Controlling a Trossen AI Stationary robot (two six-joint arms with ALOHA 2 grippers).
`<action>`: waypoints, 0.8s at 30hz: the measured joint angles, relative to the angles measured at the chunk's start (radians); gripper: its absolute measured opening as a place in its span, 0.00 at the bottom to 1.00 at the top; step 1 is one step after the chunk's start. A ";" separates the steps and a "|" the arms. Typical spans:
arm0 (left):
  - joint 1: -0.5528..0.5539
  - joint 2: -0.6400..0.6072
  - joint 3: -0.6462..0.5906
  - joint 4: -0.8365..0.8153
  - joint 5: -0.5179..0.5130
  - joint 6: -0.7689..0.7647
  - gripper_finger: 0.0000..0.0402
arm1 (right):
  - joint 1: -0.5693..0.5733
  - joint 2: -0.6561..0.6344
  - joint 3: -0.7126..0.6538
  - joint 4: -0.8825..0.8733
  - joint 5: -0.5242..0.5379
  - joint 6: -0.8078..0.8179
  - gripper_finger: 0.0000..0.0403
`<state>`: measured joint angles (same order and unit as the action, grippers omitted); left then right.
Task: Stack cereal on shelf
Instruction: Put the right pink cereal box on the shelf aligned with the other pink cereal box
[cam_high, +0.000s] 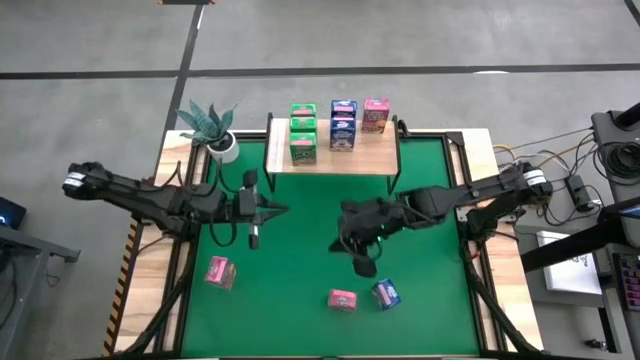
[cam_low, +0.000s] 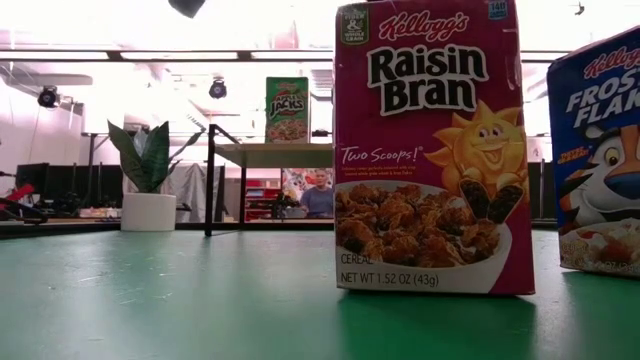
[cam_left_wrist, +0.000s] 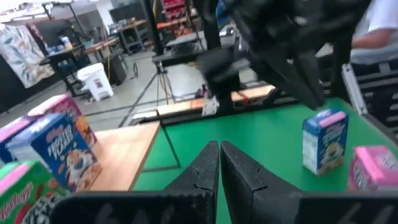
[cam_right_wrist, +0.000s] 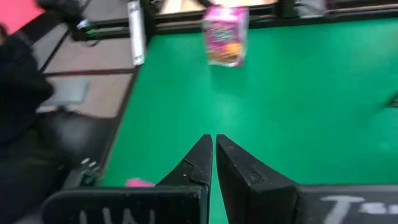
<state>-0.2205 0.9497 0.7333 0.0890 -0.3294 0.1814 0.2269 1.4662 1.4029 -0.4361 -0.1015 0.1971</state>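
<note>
The shelf (cam_high: 333, 157) stands at the far edge of the green surface (cam_high: 300, 260) and carries six cereal boxes: three green (cam_high: 303, 133), two blue (cam_high: 343, 125) and one pink (cam_high: 376, 115). On the surface remain two pink boxes (cam_high: 219, 272) (cam_high: 343, 299) and one blue box (cam_high: 386, 293). The left gripper (cam_high: 280, 210) and the right gripper (cam_high: 338, 245) both hover over mid-surface, fingers pressed together and holding nothing.

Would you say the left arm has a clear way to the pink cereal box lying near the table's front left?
Probably yes. The pink box lies alone on bare green table, near the left tool, which is shut and empty; nothing stands between them.
</note>
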 joint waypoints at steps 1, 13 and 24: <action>-0.007 0.000 0.005 0.005 0.000 -0.001 0.00 | 0.021 0.001 0.000 -0.001 0.000 0.004 0.03; -0.027 0.005 0.011 0.000 0.000 -0.041 0.00 | 0.228 0.009 0.000 0.032 0.285 0.042 0.03; -0.028 0.014 0.011 0.010 0.000 -0.045 0.00 | 0.337 0.075 -0.002 0.106 0.370 0.170 0.03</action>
<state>-0.2489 0.9638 0.7441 0.0986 -0.3298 0.1364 0.5636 1.5412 1.4014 -0.3298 0.2684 0.3674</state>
